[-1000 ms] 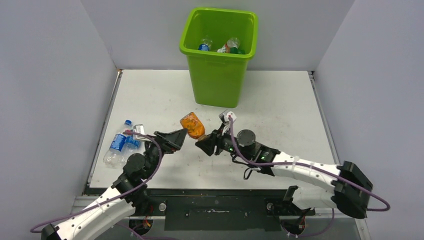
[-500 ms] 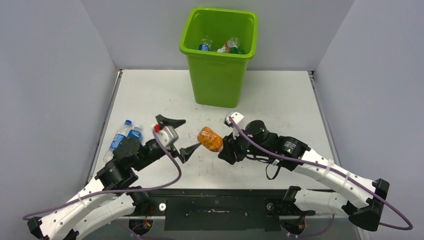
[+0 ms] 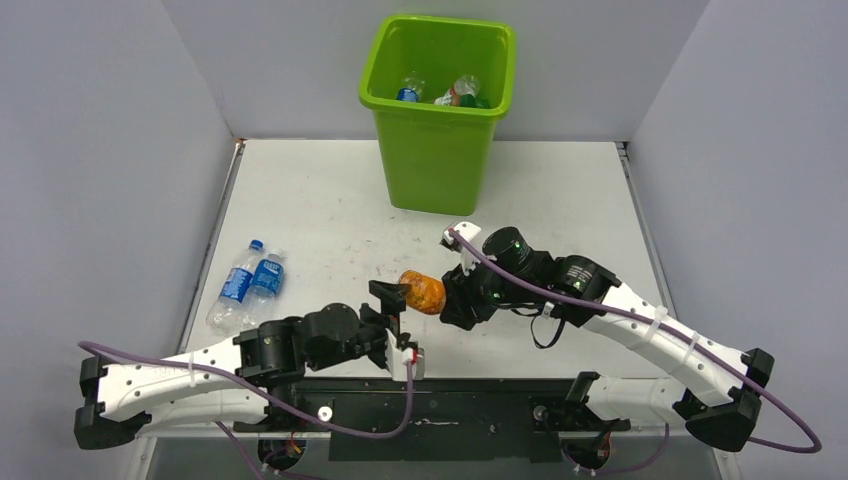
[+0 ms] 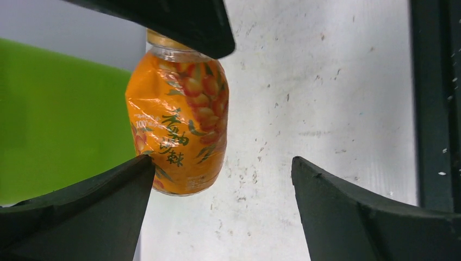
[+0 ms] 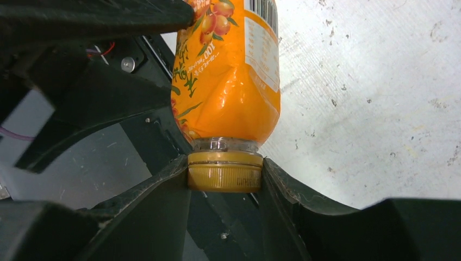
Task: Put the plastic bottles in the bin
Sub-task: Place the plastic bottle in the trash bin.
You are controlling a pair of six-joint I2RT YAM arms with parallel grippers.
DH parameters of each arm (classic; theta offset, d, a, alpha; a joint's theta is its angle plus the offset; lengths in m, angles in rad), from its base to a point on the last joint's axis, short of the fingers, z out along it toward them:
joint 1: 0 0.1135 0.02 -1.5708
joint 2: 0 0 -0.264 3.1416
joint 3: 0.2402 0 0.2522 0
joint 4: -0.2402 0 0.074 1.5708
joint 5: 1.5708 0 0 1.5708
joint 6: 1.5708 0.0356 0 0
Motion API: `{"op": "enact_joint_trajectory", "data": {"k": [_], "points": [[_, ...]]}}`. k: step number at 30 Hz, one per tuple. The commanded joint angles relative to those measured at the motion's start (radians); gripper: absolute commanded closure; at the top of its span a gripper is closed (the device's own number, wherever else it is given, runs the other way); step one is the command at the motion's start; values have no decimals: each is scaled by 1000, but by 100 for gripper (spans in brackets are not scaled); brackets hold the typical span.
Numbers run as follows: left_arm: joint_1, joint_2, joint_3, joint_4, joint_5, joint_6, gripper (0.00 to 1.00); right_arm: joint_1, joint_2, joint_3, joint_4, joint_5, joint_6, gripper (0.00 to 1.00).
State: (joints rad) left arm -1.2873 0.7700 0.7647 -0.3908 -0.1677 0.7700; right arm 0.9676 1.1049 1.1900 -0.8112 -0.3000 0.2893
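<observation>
My right gripper is shut on the yellow cap of a crushed orange bottle and holds it above the table's near middle. The bottle also shows in the right wrist view and in the left wrist view. My left gripper is open and empty just left of and nearer than the bottle; its left fingertip lies at the bottle's base. Two clear bottles with blue labels lie at the table's left edge. The lime-green bin stands at the far middle with several bottles inside.
Grey walls close in the table on the left, back and right. The black front rail runs under both arms. The bin's side shows as a green band in the left wrist view.
The left arm swung from the left side down to the front edge, its open gripper now beside the bottle. The right gripper carried the orange bottle nearer and slightly right.
</observation>
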Motion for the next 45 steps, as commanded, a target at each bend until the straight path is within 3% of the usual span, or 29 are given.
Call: {"op": "enact_joint_trajectory", "data": {"k": [1, 8, 15, 22, 27, 28, 29, 32, 34, 40, 45], "points": [[-49, 15, -89, 216, -173, 188, 4, -4, 10, 49, 21, -64, 34, 95], [-50, 77, -143, 483, -267, 306, 0, -4, 2, 35, 46, -106, 64, 95], [-49, 141, -131, 597, -313, 302, 13, -5, -7, 10, 95, -152, 95, 95], [-49, 121, -122, 544, -320, 274, 36, -4, -23, 15, 92, -140, 98, 95], [-50, 94, -122, 522, -291, 240, 62, -4, -31, 26, 97, -132, 100, 95], [-50, 89, -121, 520, -283, 232, 64, -4, -33, 33, 96, -127, 94, 92], [-50, 86, -117, 517, -276, 218, 67, -3, -39, 42, 93, -111, 91, 82], [-50, 80, -95, 492, -254, 145, 72, -1, -80, 52, 111, -53, 83, 35], [-50, 83, -71, 463, -240, 74, 74, 1, -123, 42, 131, 11, 77, 18], [-49, 107, 7, 392, -132, -293, 76, 1, -354, -111, 376, 184, 72, 9], [-27, 93, -34, 530, 53, -667, 76, 1, -489, -256, 591, 203, 110, 8]]}}
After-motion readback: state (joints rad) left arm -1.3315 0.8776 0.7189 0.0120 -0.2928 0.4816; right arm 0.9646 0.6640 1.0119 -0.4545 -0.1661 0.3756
